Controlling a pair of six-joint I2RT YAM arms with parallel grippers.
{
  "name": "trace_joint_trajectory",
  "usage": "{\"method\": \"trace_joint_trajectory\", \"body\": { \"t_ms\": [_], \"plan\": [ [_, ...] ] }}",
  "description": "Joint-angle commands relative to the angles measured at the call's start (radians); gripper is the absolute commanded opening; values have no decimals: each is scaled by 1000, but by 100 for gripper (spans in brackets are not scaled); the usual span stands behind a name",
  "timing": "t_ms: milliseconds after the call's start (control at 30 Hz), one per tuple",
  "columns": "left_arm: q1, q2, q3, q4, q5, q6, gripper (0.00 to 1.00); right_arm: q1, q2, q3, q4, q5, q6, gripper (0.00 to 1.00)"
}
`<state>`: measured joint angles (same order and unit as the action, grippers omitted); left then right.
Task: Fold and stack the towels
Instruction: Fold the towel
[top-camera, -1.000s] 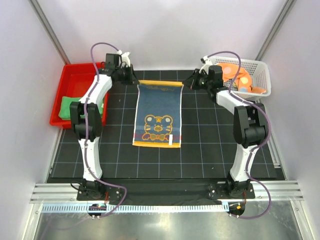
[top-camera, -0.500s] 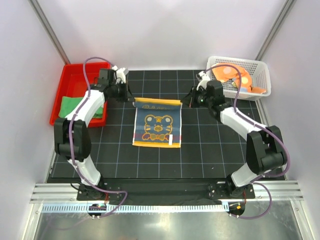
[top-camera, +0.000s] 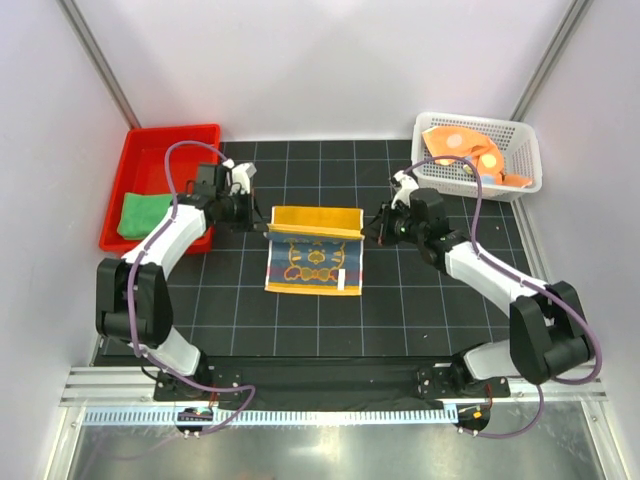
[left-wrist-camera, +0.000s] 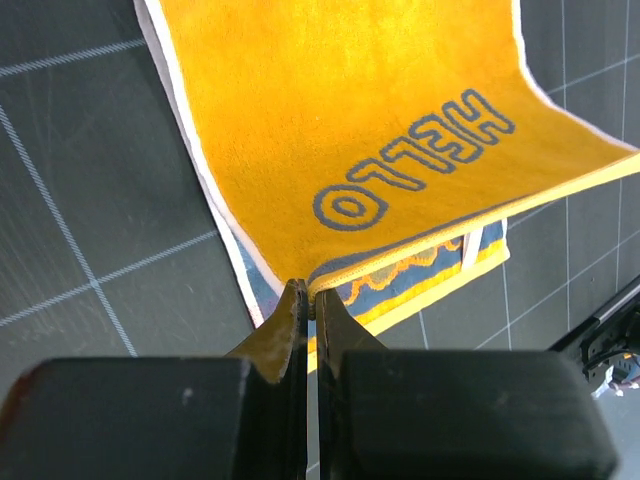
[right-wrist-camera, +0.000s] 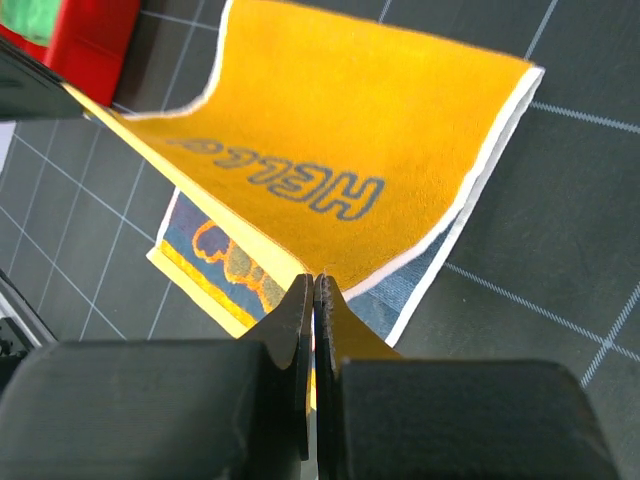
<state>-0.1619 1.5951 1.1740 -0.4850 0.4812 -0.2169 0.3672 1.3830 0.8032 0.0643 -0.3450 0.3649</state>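
Observation:
The yellow-orange towel with grey "HELLO" lettering lies mid-table, its far half lifted and carried over the blue patterned near half. My left gripper is shut on the lifted edge's left corner; in the left wrist view the towel runs out from the pinched tips. My right gripper is shut on the right corner; the right wrist view shows the towel from its pinched tips. A green towel lies in the red tray. An orange polka-dot towel sits in the white basket.
The red tray stands at the table's left edge, just behind my left arm. The white mesh basket stands at the back right. The black gridded mat covers the table; white walls close in on both sides.
Both grippers have drawn the towel's far edge toward the near side, folding the yellow back over the blue face. More of the blue pattern is now covered.

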Motion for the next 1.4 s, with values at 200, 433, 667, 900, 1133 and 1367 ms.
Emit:
{"method": "trace_joint_trajectory", "body": {
  "t_ms": [200,433,667,900,1133,1367],
  "plan": [
    [-10,-61,-40,-21,-49,8,0,32,-111,-105,-38,55,-1,1],
    [-31,-50,-53,-67,-76,16,0,52,-102,-194,45,55,63,1],
    [-44,-49,-68,-138,-113,20,0,52,-110,-203,39,55,63,1],
    [-71,-69,-86,-153,-197,8,4,79,-108,-229,40,54,81,1],
    [-103,-83,-122,-155,-246,-59,15,90,-84,-260,51,44,104,1],
    [-103,-93,-145,-185,-282,-174,23,119,-59,-283,58,41,118,2]
  ]
}}
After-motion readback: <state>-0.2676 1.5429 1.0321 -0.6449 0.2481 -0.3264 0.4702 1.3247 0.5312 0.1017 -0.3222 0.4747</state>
